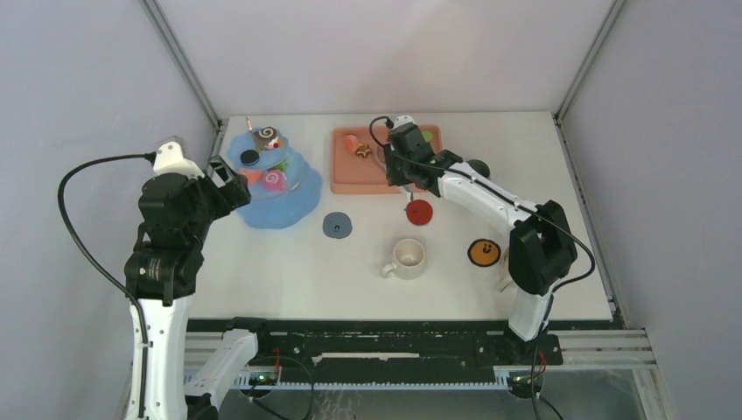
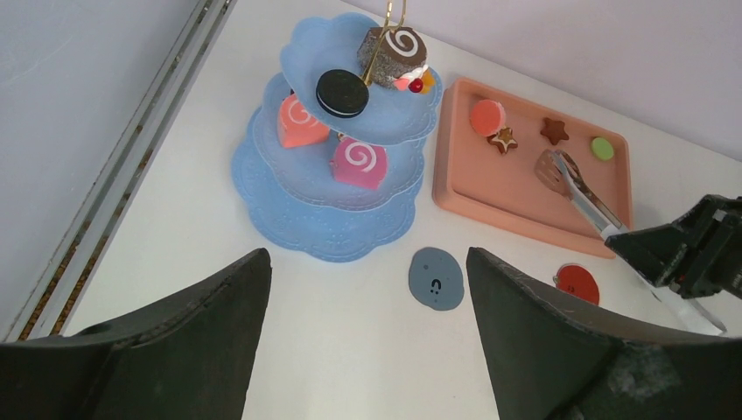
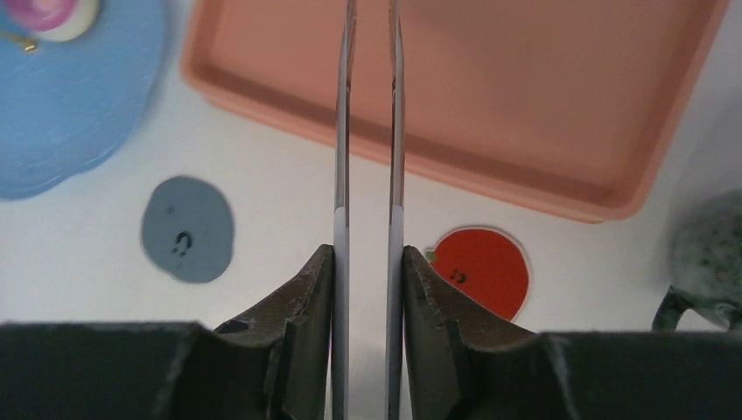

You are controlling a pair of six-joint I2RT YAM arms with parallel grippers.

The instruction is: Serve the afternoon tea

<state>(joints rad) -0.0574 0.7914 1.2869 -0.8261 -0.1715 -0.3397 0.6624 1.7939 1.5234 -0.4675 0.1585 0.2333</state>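
Observation:
The blue tiered dessert tower (image 1: 278, 179) stands at the back left, and also shows in the left wrist view (image 2: 341, 157). It holds a brown swirl roll (image 2: 394, 52), a black sandwich cookie (image 2: 342, 92), an orange swirl roll (image 2: 297, 122) and a pink swirl roll (image 2: 359, 162). An orange round pastry (image 2: 486, 115), two star cookies (image 2: 503, 140) and a green round pastry (image 2: 601, 147) lie on the salmon-pink tray (image 2: 507, 188). My right gripper (image 3: 367, 254) is shut on the metal tongs (image 3: 343, 131), whose tips reach over the tray. My left gripper (image 2: 367, 254) is open and empty, beside the tower. A cream mug (image 1: 407, 258) stands mid-table.
A speckled grey-green mug (image 3: 709, 254) stands right of the tray. Flat coasters lie on the table: blue-grey (image 1: 336, 226), red (image 1: 419, 212) and orange (image 1: 483, 253). Walls enclose the table on the left, back and right.

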